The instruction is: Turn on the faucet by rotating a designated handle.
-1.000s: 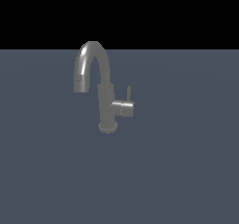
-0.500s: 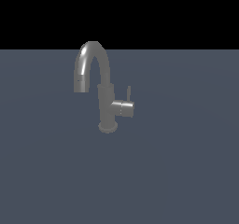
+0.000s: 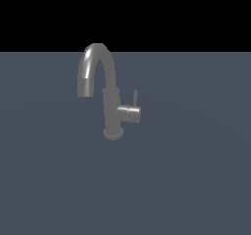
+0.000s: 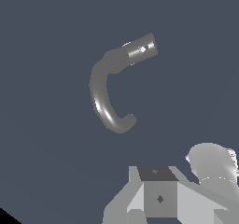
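Flat slate-grey surface (image 3: 196,180) fills the lower part of the exterior view, plain, no texture or markings. Above it, solid black backdrop (image 3: 186,13) w/ straight horizon edge. Lighting soft and even.

Lighting and render quality: dim, flat, sharp.
Soft highlight streaks on the faucet (image 3: 98,77) spout; no cast shadows on the bench (image 3: 196,180); no blur or edge distortion.

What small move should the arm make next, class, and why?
Probably descend toward the short stubby grey cylinder handle. The wrist view looks down on the dark grey gooseneck faucet from well above, and the exterior view shows no arm near it, so nothing touches the handle yet.
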`<action>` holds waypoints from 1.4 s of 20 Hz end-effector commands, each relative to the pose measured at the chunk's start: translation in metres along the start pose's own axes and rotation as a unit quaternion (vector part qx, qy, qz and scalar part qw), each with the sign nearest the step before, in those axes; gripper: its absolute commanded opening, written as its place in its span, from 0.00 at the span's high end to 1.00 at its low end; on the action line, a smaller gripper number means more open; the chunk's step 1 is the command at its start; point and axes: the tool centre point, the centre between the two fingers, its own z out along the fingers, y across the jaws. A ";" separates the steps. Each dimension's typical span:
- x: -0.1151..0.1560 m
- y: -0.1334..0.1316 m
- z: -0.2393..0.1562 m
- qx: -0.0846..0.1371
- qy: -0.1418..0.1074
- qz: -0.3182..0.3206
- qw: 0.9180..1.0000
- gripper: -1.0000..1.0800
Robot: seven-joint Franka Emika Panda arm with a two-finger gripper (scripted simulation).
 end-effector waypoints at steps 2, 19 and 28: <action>0.025 0.000 0.008 0.038 -0.031 0.038 0.998 1.00; 0.132 0.012 0.074 0.220 -0.183 0.220 0.932 1.00; 0.175 0.020 0.125 0.309 -0.258 0.309 0.861 1.00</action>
